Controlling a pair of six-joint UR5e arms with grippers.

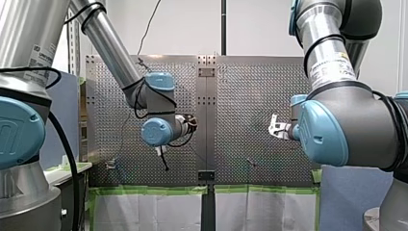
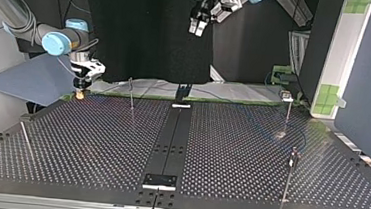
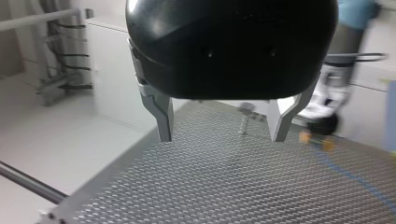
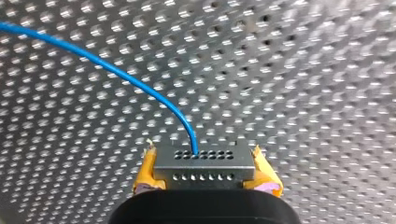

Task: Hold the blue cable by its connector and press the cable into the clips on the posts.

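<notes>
**Right gripper pinches the cable's connector low over the table, left gripper waits open**

My right gripper (image 4: 204, 175) is closed on a small grey connector (image 4: 204, 161) with rows of holes. Its yellow pads (image 4: 145, 173) clamp the two short ends. That grip leaves the front face free, so the blue cable (image 4: 116, 70) can leave it and curve away over the perforated table (image 4: 308, 93), probably so the wire can be steered.

In the top view this gripper hangs low at the table's far left edge, near a slim post (image 2: 131, 93). Another post (image 2: 288, 112) stands well apart. Whether any clip holds the cable is too faint to tell.

My left gripper (image 3: 222, 137) hangs high, metal fingers spread wide and empty, seemingly kept clear.
</notes>
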